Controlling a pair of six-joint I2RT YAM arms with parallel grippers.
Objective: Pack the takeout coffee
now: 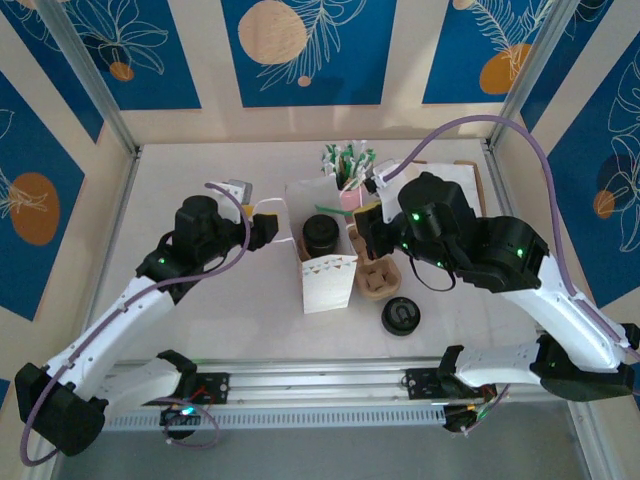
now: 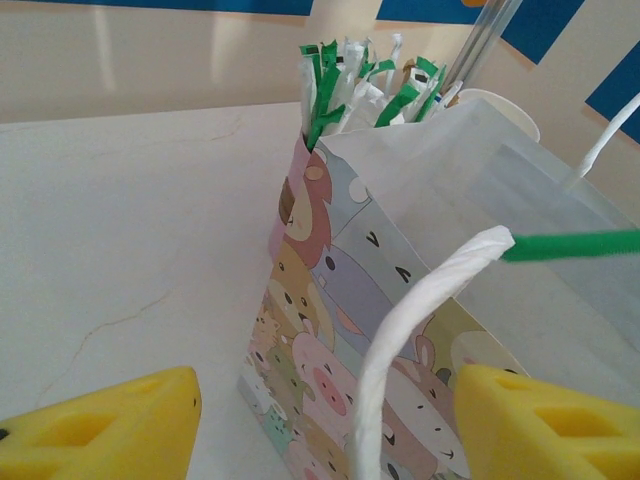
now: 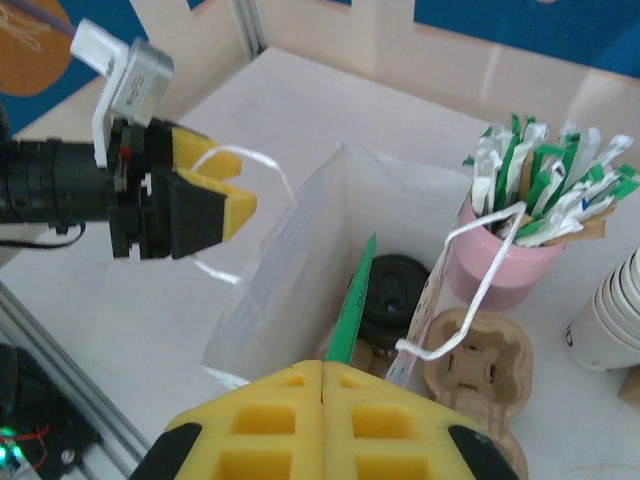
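Right wrist: R tool (image 3: 322, 372) pinching green stick (image 3: 352, 300), L tool (image 3: 243, 185) wide at bag handle (image 3: 272, 165).

A robotics lab cell is posing as a takeout coffee counter: aluminium posts (image 1: 90, 75) are framing printed blue-and-cream wall panels (image 1: 300, 50), white robot arms, left (image 1: 120, 320) and right (image 1: 560, 300), are sitting bolted to a rail (image 1: 320, 385) at the white table's (image 1: 250, 330) near edge, while a paper bag (image 1: 328, 285), cup carrier (image 1: 378, 278) and pink cup of sachets (image 3: 505, 265) are standing mid-table.

Quick count: one paper bag (image 1: 328, 285), one lidded coffee (image 1: 320, 233), one cup carrier (image 1: 378, 280), one pink holder (image 3: 505, 270), one lid stack (image 1: 400, 316), one green straw (image 3: 352, 295).
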